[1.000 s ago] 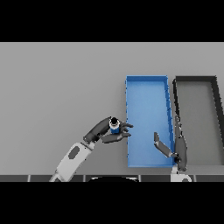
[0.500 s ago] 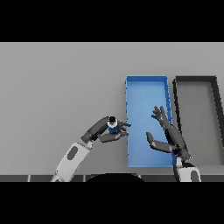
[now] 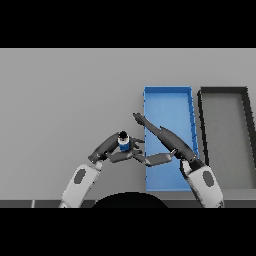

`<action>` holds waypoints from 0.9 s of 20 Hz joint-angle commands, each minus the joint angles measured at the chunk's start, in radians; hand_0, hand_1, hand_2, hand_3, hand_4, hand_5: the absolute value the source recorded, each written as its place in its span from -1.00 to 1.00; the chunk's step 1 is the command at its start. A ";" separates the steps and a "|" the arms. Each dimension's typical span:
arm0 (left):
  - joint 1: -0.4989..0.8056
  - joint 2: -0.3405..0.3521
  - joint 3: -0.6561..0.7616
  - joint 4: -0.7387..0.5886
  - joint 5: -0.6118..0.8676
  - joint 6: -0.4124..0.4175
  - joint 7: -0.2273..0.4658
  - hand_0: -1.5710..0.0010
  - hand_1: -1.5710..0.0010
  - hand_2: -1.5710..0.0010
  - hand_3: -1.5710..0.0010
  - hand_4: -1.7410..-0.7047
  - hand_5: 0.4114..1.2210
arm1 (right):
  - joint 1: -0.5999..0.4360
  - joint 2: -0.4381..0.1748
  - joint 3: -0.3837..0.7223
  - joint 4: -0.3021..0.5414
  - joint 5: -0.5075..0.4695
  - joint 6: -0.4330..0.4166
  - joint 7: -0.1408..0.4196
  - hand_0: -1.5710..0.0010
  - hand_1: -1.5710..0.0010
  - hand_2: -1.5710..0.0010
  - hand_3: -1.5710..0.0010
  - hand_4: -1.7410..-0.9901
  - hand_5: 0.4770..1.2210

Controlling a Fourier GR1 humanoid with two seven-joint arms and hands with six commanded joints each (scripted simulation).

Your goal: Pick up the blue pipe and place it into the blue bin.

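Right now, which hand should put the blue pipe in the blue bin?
Probably the right hand: it is reaching over to take the pipe from the left, whose fingers are already curled round the blue pipe, just beside the blue bin. The right hand is open and holds nothing.

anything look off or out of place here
Nothing spilled or damaged. The blue pipe stands upright in the left hand, just outside the blue bin. The right hand reaches across the bin's left edge toward it, fingers straight.

Matt grey surface (image 3: 65, 95), smooth, without grain or sheen. Plain blue bin (image 3: 167, 102), plastic-looking, flat finish; beside it a dark bin (image 3: 225, 91), equally dull. Smooth blue pipe (image 3: 123, 144) with dark cap. Matt dark fingers (image 3: 145, 120); white, faintly glossy arm shells.
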 commanded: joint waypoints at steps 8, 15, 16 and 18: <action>0.014 -0.028 0.030 0.016 -0.008 -0.054 0.013 -1.00 -1.00 -1.00 -1.00 -0.48 1.00 | -0.233 0.038 0.075 0.050 -0.034 0.031 0.119 0.99 0.97 0.91 1.00 0.42 -0.85; 0.009 -0.060 0.054 0.015 -0.054 -0.066 0.032 -1.00 -1.00 -1.00 -1.00 -0.57 1.00 | -0.337 0.081 0.100 0.170 -0.033 0.080 0.139 0.59 0.54 0.52 0.69 0.23 -0.98; 0.019 -0.060 0.052 0.014 -0.054 -0.076 0.061 -1.00 -1.00 -1.00 -1.00 -0.65 1.00 | -0.349 0.089 0.101 0.183 -0.034 0.084 0.133 0.35 0.32 0.31 0.49 0.09 -0.97; 0.038 -0.056 0.042 -0.005 -0.072 -0.076 0.070 -1.00 -1.00 -1.00 -1.00 -0.77 1.00 | -0.357 0.101 0.106 0.191 -0.033 0.080 0.119 -0.12 -0.12 -0.16 0.03 -0.27 -0.89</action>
